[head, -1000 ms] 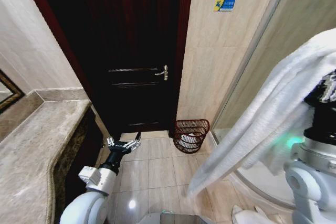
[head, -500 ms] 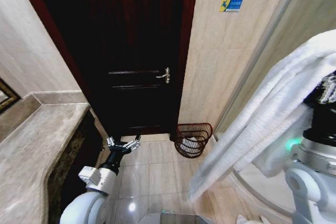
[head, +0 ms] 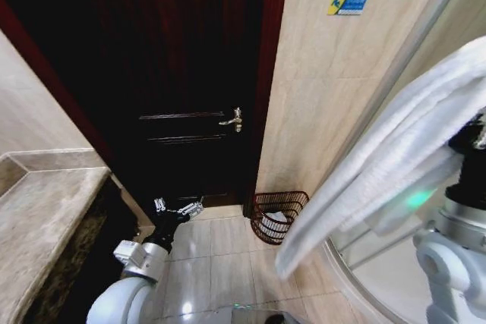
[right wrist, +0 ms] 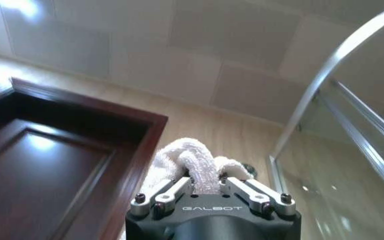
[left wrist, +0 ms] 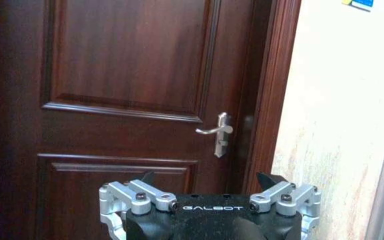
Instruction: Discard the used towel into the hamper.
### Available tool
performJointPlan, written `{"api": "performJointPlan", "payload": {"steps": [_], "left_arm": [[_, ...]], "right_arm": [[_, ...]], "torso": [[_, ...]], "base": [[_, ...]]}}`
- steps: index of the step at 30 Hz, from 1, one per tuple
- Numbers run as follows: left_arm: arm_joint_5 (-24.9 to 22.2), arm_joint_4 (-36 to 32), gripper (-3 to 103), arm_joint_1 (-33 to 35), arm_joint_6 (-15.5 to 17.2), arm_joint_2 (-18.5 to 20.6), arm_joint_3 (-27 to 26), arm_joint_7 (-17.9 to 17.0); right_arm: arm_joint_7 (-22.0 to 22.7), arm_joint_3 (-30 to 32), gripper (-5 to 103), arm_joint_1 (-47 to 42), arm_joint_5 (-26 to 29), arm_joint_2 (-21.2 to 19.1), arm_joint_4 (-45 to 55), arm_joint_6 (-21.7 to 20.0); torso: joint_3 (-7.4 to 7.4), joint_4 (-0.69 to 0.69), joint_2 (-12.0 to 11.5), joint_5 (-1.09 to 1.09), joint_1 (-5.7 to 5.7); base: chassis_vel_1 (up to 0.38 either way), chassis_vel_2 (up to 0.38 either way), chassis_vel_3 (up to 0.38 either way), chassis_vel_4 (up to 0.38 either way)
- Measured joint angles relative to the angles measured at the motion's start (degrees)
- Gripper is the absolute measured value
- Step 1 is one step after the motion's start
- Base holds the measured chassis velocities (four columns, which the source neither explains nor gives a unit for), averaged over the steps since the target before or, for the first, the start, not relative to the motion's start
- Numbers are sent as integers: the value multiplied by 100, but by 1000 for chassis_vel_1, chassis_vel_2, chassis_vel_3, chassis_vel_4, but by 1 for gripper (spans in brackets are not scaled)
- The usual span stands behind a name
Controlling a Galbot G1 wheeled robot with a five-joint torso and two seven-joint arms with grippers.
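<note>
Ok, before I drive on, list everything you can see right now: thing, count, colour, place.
towel: one, white, draped from the right gripper, hanging over the floor
hamper: one, dark reddish-brown, on the floor by the wall, right of the door; something white inside
door: one, dark brown, shut, straight ahead
door handle: one, silver, on the door's right side
sign: one, blue and yellow, high on the beige wall
counter: one, mottled stone, at left
shower glass: one, curved, at right
left gripper: open, low before the door
right gripper: shut on the towel, raised at right
</note>
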Motion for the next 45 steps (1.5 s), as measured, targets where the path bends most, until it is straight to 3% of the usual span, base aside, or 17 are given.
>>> {"api": "performJointPlan", "payload": {"steps": [24, 37, 45], "left_arm": [[0, 0, 100, -1, 0, 0, 0, 0], [0, 0, 100, -1, 0, 0, 1, 0], [0, 0, 100, -1, 0, 0, 0, 0]], "right_arm": [[-175, -281, 11, 1986, 418, -883, -1874, 124], [-194, -993, 11, 3577, 189, -810, -2675, 118], [-317, -1568, 11, 4361, -247, -544, -3370, 427]], "torso": [[2, 0, -1, -1, 6], [2, 1, -2, 0, 6], [1, -1, -1, -2, 6]], "base": [[33, 27, 31, 35], [0, 0, 0, 0], [0, 0, 0, 0]]}}
